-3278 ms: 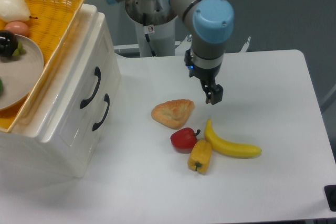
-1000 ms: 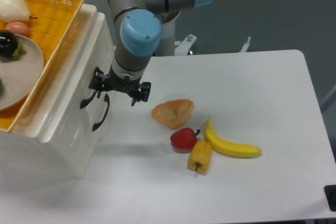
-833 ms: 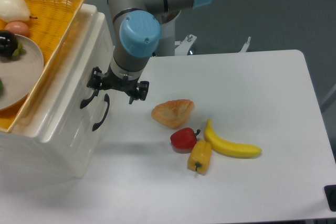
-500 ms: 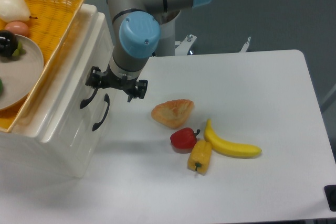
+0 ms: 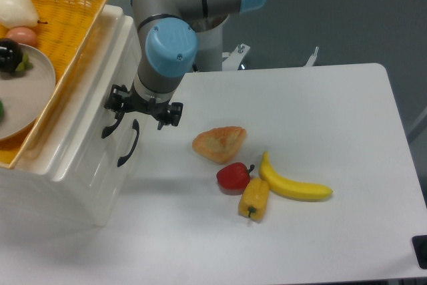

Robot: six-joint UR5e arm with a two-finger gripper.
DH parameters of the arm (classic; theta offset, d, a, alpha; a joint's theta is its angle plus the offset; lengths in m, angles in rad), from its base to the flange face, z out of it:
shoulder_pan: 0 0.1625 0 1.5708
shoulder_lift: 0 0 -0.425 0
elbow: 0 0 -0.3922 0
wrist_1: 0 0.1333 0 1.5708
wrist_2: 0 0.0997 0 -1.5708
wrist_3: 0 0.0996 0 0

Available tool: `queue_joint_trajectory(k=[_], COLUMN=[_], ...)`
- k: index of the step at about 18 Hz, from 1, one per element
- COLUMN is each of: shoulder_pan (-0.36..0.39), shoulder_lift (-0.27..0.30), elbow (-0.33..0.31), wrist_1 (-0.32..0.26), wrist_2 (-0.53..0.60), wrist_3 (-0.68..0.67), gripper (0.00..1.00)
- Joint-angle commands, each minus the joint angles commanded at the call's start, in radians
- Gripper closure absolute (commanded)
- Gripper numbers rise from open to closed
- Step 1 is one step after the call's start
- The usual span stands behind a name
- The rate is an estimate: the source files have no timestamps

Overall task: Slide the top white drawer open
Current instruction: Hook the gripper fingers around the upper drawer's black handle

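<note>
Fingers [image 5: 119, 99] spread open, nothing between them. The black two-finger gripper [image 5: 143, 105] hangs off the grey-and-blue arm [image 5: 167, 45], level with the upper handle. One finger sits right at the curved black handle [image 5: 115, 113], maybe touching it; you can't tell from this angle. The other hangs out over the white counter [image 5: 320, 131].

Risks from here, my read:
- If you close now, the handle may not sit between the fingers. They'd pinch air or clip one end of it, and the pull would slip off.
- The matching black lower handle [image 5: 128, 143] sits just below and beside the upper one. Drift down and you grab the wrong drawer.
- Pull off-axis and the glossy cream-white cabinet [image 5: 87, 158] could skid or tip on the counter instead of the drawer sliding. There's a yellow woven basket [image 5: 67, 25] on top holding a grey plate [image 5: 30, 88] and food, which would shift with it.

The top white drawer [image 5: 100, 85] is shut, front flush with the cabinet face, directly left of the fingers in this view. Its handle is the nearest part to them.

The tan pastry [image 5: 219, 143], red pepper [image 5: 233, 176], yellow pepper [image 5: 254, 199] and yellow banana [image 5: 293, 183] lie well apart to the right, probably clear of the pull path.
</note>
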Motion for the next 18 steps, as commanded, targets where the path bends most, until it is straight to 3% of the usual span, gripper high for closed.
queue_joint_trajectory(k=[18], shoulder_pan=[-0.011], shoulder_lift=[-0.008], elbow=[-0.003], wrist_1=[0.009], wrist_2=[0.032], wrist_3=[0.072], gripper=[0.00])
